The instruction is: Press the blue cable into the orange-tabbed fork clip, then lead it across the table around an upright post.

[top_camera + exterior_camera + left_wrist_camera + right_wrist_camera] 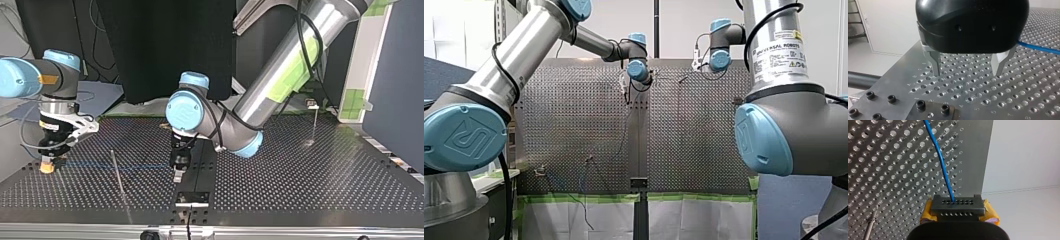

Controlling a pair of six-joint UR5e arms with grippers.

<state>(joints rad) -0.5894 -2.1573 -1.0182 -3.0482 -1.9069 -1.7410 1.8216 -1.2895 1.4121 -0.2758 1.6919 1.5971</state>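
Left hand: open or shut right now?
Open. In the left wrist view the left hand has its two metal fingers well apart, with only bare perforated table between them; nothing is gripped.

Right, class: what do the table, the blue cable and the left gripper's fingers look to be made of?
Table: bare metal, likely aluminium; dull grey sheen, drilled holes, engraved marks.
Cable: flexible plastic jacket, probably; smooth glossy blue, bends gently.
Left gripper fingers: machined metal, silvery with glints.
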